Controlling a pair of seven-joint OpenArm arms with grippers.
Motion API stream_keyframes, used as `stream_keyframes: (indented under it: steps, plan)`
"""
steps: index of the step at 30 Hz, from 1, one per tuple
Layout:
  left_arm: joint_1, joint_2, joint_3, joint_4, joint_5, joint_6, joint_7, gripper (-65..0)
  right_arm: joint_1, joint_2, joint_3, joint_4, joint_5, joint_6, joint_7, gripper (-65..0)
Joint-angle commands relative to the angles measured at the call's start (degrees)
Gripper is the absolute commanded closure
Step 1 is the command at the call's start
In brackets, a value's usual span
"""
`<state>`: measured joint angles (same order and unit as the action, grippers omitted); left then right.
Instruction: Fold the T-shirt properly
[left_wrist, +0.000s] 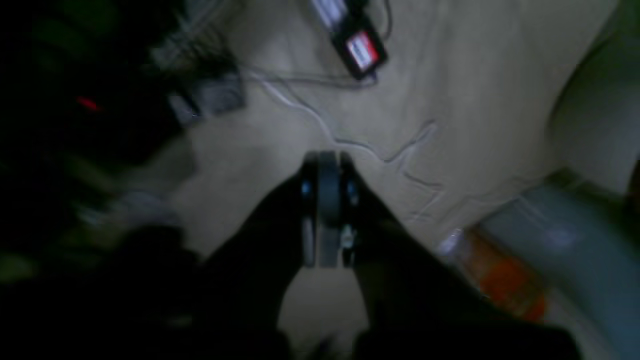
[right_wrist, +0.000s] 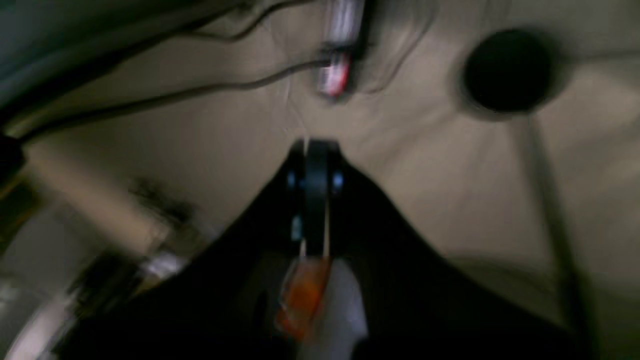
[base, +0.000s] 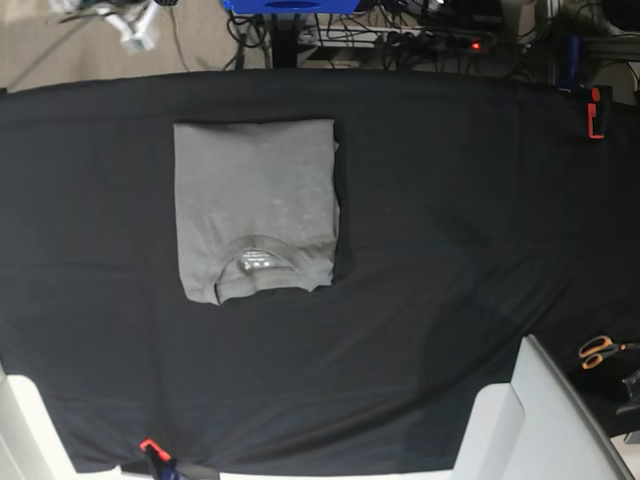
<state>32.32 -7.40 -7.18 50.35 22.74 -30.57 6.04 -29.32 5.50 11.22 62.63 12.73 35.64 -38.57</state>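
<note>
**Folded T-shirt lies on the black cloth, both end effectors clenched**

One grey T-shirt (base: 255, 210) lies folded into a neat rectangle on the black cloth sheet (base: 450, 250) that covers the worktop, in the left upper part of the base view. Its long axis runs from the far edge toward the near edge. The ribbed collar with one small label (base: 255, 261) points to the near edge, and the folded edge is at the far side.

The left end effector (left_wrist: 327, 157) is clenched, its two jaws pressed together with nothing between them, above a beige floor with cables. The right end effector (right_wrist: 315, 145) is clenched too and holds nothing. Both wrist views are dark and blurred.

One pair of orange-handled scissors (base: 598, 351) lies at the right border, well apart from the shirt.
</note>
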Motion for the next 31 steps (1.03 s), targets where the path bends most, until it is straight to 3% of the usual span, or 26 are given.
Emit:
stream_keyframes:
  steps: [1,3,5,7,9,12,14,16,22,31]
  plan:
    - [-3.35,0.06,-0.07,-7.75,-0.1,2.04,-4.42,0.0,2.73,1.49,-2.12,-7.55,-0.91,-0.78,1.07,-0.6]
    - [-11.88,-0.03,-0.34,-27.71,-0.1,5.64,-14.18,0.0,10.11,2.99,-7.75,-26.02,-0.91,-0.96,8.37,-0.6]
    - [-18.91,-0.03,-0.42,-43.8,-0.1,6.61,-23.41,0.0,15.74,3.43,-13.11,-41.31,-0.91,-1.04,18.92,-0.6]
    - [-23.57,0.15,-0.07,-50.35,0.51,6.61,-30.53,0.0,19.96,3.25,-19.09,-53.97,-0.91,-3.95,31.75,-0.9]
    - [-24.71,0.41,-0.07,-50.35,0.51,6.7,-31.85,0.0,21.37,2.63,-24.37,-59.86,-0.82,-12.82,43.18,-1.2]
    - [-25.15,0.41,-0.51,-48.19,-0.02,6.7,-29.12,0.0,21.28,1.32,-29.64,-60.04,-0.73,-30.76,54.43,-1.4]
    - [-25.24,0.41,-0.42,-45.47,-0.02,6.7,-28.07,0.0,21.28,1.05,-29.82,-60.04,-0.73,-39.2,58.13,-1.4]
    - [-25.33,0.41,-0.16,-44.41,0.42,6.7,-28.07,0.0,21.54,-0.27,-29.9,-60.04,-0.64,-44.38,58.83,-1.4]
    - [-26.21,-1.61,0.02,-44.41,0.51,6.79,-28.07,0.0,21.54,-1.32,-29.9,-60.04,-0.56,-45.18,58.04,-1.4]
    - [-26.47,-1.44,0.02,-44.33,0.51,6.79,-28.07,0.0,21.45,-2.46,-29.9,-60.04,-0.56,-45.18,57.42,-1.4]
